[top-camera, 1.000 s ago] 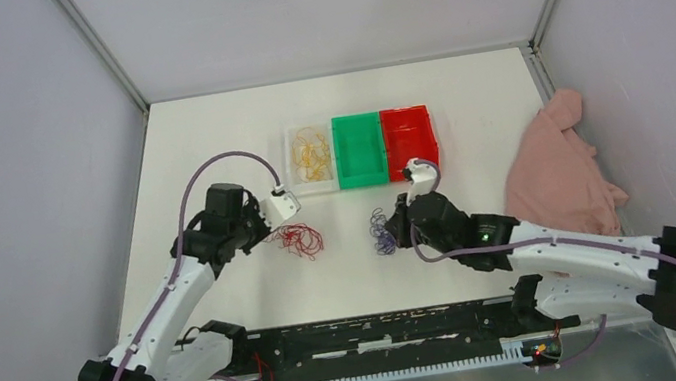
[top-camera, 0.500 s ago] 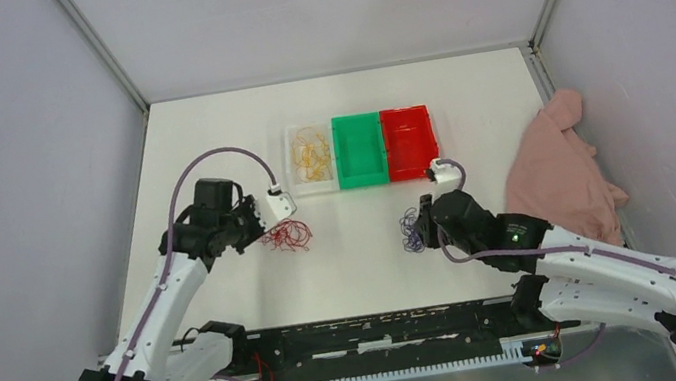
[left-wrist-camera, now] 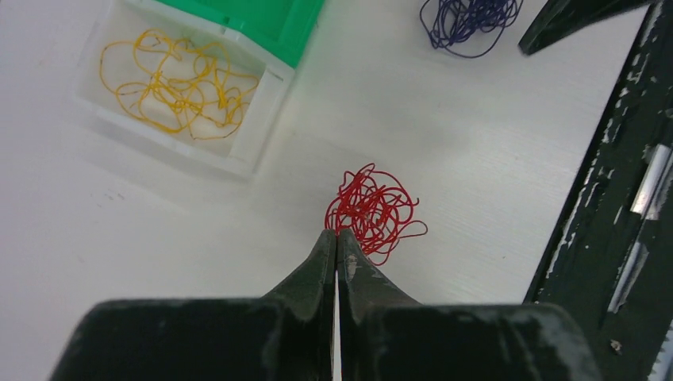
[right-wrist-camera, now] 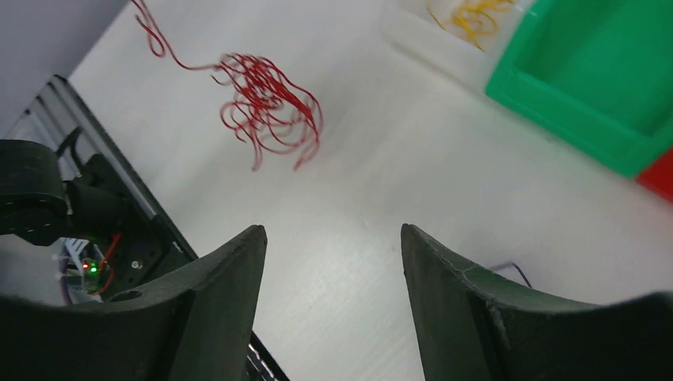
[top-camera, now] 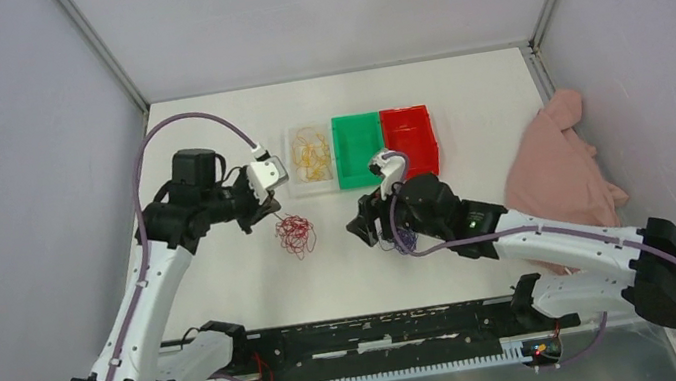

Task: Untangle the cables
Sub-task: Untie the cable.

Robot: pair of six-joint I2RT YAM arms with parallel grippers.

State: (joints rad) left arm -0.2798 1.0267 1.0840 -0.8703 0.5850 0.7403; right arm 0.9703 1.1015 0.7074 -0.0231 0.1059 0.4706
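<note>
**Left claw** (left-wrist-camera: 337, 236): pressed fully shut on 1 strand of the thin red cable tangle (left-wrist-camera: 374, 213), which hangs from it over the white desk (top-camera: 229, 298) (whether the lowest loops touch the surface cannot be told).

**Right claw** (right-wrist-camera: 332, 232): spread wide and empty, facing the red tangle. The thread-like dark blue-purple cable bundle (left-wrist-camera: 468, 20) lies on the desk just beside it.

**Risks:**
- The thin strand may slip from the shut tips.
- Pulling on 1 strand may tighten the knot rather than loosen it.
- The dangling bundle may sway clear as the right claw closes.

**Versus 0.5 s ago:** the left claw is higher and further back, with the red cable trailing below it. The right claw has swung left, away from the blue-purple bundle.
</note>
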